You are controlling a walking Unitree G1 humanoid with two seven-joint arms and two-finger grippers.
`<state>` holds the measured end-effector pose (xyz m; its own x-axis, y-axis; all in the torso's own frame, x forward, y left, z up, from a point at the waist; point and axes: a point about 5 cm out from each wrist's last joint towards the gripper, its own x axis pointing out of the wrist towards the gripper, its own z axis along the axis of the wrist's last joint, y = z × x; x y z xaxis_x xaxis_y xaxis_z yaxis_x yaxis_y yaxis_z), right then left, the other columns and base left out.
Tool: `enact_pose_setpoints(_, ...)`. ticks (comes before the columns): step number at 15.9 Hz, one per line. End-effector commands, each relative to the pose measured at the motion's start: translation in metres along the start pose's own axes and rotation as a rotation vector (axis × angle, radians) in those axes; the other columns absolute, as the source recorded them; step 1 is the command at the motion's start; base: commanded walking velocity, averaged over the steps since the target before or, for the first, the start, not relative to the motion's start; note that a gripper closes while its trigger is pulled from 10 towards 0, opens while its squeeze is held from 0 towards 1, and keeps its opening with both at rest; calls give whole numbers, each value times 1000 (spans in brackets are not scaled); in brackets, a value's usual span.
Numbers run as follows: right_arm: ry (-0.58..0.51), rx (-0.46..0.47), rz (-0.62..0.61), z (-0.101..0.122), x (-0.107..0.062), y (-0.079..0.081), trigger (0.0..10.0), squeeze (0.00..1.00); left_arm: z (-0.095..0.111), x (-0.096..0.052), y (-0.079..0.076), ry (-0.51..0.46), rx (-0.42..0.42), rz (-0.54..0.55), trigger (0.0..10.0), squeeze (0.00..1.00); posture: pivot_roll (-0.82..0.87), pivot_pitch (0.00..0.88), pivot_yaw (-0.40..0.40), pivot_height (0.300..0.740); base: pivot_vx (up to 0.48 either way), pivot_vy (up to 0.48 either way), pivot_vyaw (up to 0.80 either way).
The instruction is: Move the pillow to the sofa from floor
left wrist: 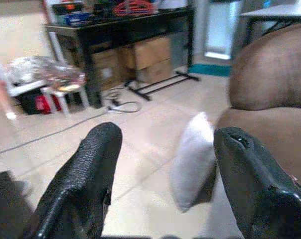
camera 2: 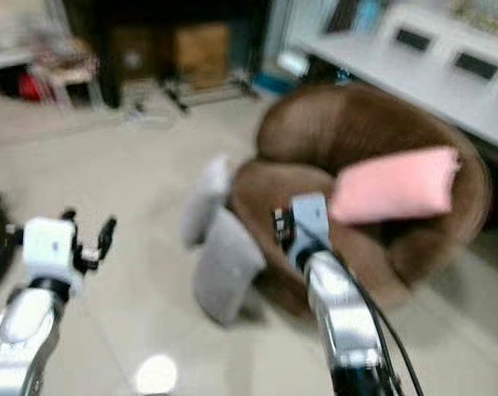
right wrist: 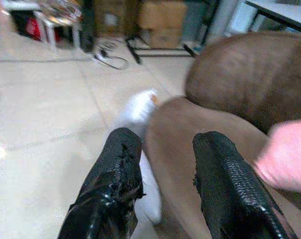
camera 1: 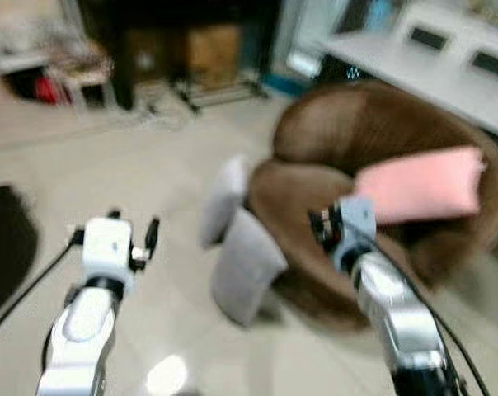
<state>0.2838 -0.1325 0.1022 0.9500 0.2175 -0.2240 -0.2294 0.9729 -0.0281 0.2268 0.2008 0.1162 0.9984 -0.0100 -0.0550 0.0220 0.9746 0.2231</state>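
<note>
From the left eye view, blurred by motion, a pink pillow lay tilted across the seat of a round brown sofa, resting against its back. It was a flat, soft rectangle of plain pale pink. Two grey pillows stood on the pale floor, leaning against the sofa's front edge. The left hand was raised over the bare floor, well apart from the pillows. The right hand was up in front of the sofa, near the pink pillow but not touching it.

In the right eye view the same scene showed: the pink pillow on the sofa, the grey pair beside it on the floor, and a white surface behind the sofa.

In the left wrist view the left hand's two black fingers stood wide apart and held nothing. Between them one grey pillow stood on end on the floor against the sofa. Beyond it were a dark surface with cardboard boxes under it.

In the right wrist view the right hand's fingers were parted and empty. One grey pillow showed past them beside the sofa's edge, and the pink pillow lay on the seat, near one finger.
</note>
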Motion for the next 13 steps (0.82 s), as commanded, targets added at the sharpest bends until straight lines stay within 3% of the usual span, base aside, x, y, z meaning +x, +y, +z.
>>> enact_pose_setpoints(1, 13, 2, -27, -3, -2, -9, 10000, 0, 3, 1, -7, -13, -15, -23, 10000, 0, 18, 0, -100, 740, 364, 0, 0)
enact_pose_setpoints(9, 8, 35, -35, -9, -10, 0, 10000, 0, 3, 0, -8, -15, -20, -19, 10000, 0, 19, 0, -101, 740, 375, 0, 0)
enact_pose_setpoints(13, 8, 37, -32, -6, -6, -4, 10000, 0, 4, 0, -7, -16, -20, -16, 10000, 0, 23, 0, -105, 740, 383, 0, 0)
